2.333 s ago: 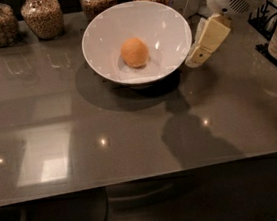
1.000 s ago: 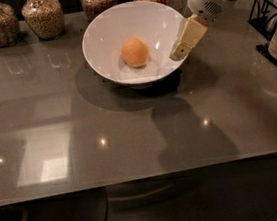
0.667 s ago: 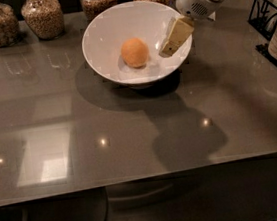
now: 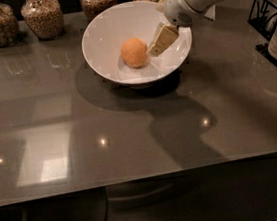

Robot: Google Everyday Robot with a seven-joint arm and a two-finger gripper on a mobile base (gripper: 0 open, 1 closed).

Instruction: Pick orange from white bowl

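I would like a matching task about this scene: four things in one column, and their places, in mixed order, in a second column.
Things:
1. orange
2. gripper
3. glass jars
4. white bowl

Places:
A. in a row at the far edge of the table
B. standing on the table, in front of the glass jars
C. lying inside the white bowl
D. over the right half of the white bowl, just right of the orange

Pairs: 1-C, 2-D, 3-A, 4-B

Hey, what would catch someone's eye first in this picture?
The orange sitting alone in the white bowl at the back middle of the grey table. The gripper hangs inside the bowl's right side, just right of the orange. Four glass jars of grains line the far edge.
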